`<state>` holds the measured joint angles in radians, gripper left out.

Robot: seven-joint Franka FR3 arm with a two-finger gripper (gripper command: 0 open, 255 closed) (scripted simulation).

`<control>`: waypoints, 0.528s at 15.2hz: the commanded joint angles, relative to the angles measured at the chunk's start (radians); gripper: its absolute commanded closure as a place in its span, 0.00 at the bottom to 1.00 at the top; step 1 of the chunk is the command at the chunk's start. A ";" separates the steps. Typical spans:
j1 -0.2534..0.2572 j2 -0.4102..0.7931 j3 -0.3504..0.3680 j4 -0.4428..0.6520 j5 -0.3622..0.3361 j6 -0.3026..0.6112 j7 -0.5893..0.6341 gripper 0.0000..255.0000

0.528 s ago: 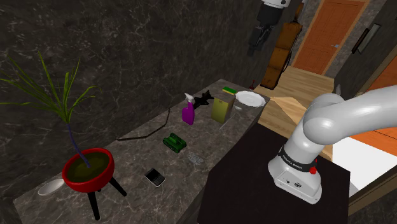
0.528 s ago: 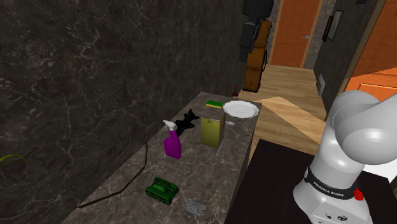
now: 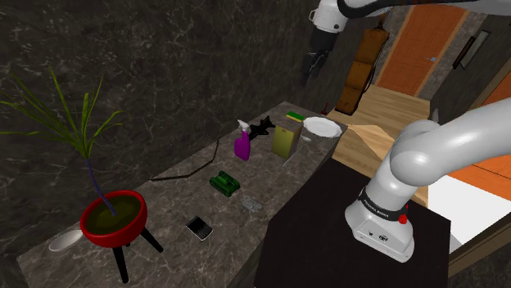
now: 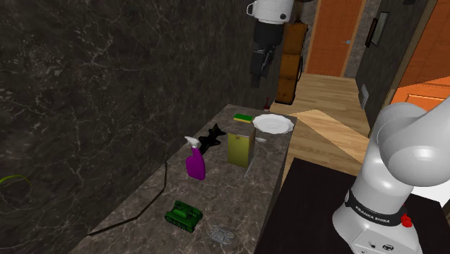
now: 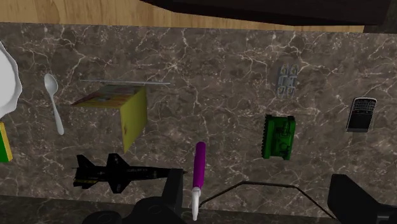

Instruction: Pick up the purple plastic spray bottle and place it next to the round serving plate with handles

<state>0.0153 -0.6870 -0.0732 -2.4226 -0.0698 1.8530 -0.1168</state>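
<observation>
Dark veined stone covers both the wall and the long bench point(image 3: 270, 176) beneath it, with orange doors and a pale wooden floor at the far end. The white arm point(image 3: 426, 155) rises from its stand and reaches over the far half of the bench. Its black jaws hang high above the bench top, pointing down and touching nothing. In the wrist view they stand wide apart and empty.

The purple spray bottle point(image 3: 241, 146) point(image 4: 195, 164) point(image 5: 199, 167), which has a white nozzle, stands upright on the wall side of the bench. It is just beside a black toy jet point(image 3: 262, 127) point(image 4: 211, 136) point(image 5: 111, 173). In the wrist view the bottle shows between the two fingers but far below them.

The white plate point(image 3: 323, 127) point(image 4: 273, 123) point(image 5: 5, 79) lies at the far end of the bench, well apart from the bottle. A yellow box point(image 3: 286, 141) point(image 4: 240, 148) point(image 5: 130, 114) stands between them. A white spoon point(image 5: 54, 102) lies between the box and the plate, and a green and yellow sponge point(image 3: 294, 119) point(image 4: 243, 117) sits near the plate.

Nearer the stand sit a green toy tank point(image 3: 223, 183) point(image 4: 182, 214) point(image 5: 279, 135) and a black phone point(image 3: 198, 227) point(image 5: 361, 114). A spiky plant in a red bowl point(image 3: 113, 217) stands on a tripod at the shoulder view's left.
</observation>
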 commanded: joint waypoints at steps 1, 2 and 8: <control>0.002 0.059 -0.004 -0.008 0.001 0.068 0.004 0.00; 0.002 0.090 -0.007 -0.011 0.001 0.102 0.004 0.00; 0.006 0.296 -0.025 0.004 0.008 0.291 0.000 0.00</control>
<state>0.0211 -0.4244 -0.0941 -2.4252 -0.0633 2.1160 -0.1140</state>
